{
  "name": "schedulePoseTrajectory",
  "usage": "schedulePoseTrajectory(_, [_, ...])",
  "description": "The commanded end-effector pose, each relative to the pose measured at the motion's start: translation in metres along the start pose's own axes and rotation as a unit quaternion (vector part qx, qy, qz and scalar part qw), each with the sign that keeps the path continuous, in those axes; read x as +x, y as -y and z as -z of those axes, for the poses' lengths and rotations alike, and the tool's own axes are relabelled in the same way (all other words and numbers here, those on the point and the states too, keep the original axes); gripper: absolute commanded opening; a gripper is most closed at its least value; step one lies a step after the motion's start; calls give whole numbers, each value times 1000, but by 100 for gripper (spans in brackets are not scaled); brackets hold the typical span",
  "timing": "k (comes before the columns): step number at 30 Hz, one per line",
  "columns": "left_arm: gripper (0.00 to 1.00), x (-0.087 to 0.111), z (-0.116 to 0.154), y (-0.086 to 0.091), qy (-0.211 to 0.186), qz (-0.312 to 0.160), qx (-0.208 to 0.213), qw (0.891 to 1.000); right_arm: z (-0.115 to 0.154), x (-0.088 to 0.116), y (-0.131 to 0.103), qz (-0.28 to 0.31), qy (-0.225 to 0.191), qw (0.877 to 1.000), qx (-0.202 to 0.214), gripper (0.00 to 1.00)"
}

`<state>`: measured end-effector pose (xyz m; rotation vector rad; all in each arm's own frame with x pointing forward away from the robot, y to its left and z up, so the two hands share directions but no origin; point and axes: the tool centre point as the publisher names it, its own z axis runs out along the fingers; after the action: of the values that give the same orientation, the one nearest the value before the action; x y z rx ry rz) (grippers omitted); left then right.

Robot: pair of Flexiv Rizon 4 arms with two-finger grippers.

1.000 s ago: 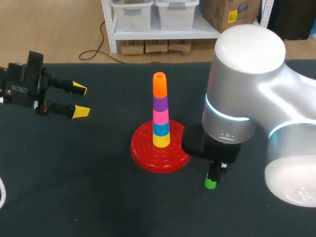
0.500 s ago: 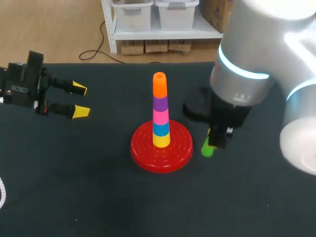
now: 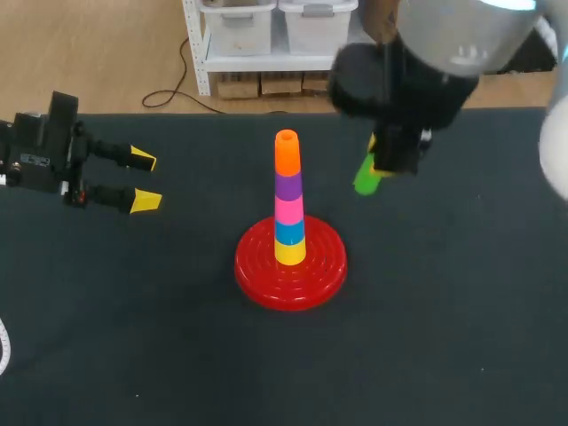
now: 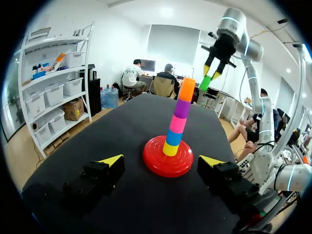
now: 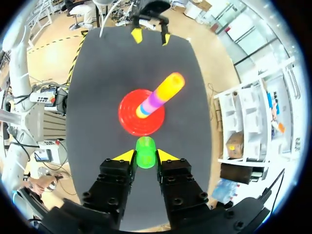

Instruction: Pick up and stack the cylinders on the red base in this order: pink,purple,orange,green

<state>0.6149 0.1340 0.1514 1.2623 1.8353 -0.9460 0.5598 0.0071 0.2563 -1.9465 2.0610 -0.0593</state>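
Right pincer (image 5: 146, 156) lifted green cylinder (image 3: 366, 176) beside stack (image 3: 287, 200) top; left pincer (image 3: 144, 181) apart.

You are seeing a red, concentrically ringed base (image 3: 257, 268), stacked cylinders (image 3: 287, 209) running yellow, blue, pink, purple, orange, a green cylinder (image 3: 365, 177), a black counter (image 3: 160, 346).

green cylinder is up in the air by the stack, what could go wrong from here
The green cylinder sits only at the tips of the right tool, so it might slip or twist on contact. It hangs beside the orange cylinder, not over it; a low sideways approach could knock the tall, narrow stack on the red base.
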Motion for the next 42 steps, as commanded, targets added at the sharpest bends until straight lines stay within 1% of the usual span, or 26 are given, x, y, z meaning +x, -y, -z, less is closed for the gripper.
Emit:
schedulePoseTrajectory(1, [100, 1, 0, 0, 2, -1, 0, 1000, 23, -17, 15, 10, -5, 1000, -11, 0])
schedulePoseTrajectory(7, [100, 1, 0, 0, 2, -1, 0, 1000, 33, -42, 31, 36, -4, 999, -8, 0])
schedulePoseTrajectory(13, [100, 1, 0, 0, 2, -1, 0, 1000, 23, -62, 40, 56, -16, 998, -12, 0])
schedulePoseTrajectory(25, [100, 1, 0, 0, 2, -1, 0, 1000, 9, -90, 53, 77, -18, 996, -28, 0])
schedulePoseTrajectory(28, [100, 1, 0, 0, 2, -1, 0, 1000, 5, -96, 55, 80, -22, 996, -43, 0])
schedulePoseTrajectory(34, [100, 1, 0, 0, 2, -1, 0, 1000, 6, -103, 55, 83, -28, 995, -50, 0])
schedulePoseTrajectory(42, [100, 1, 0, 0, 2, -1, 0, 1000, 7, -104, 50, 83, -34, 994, -62, 0])
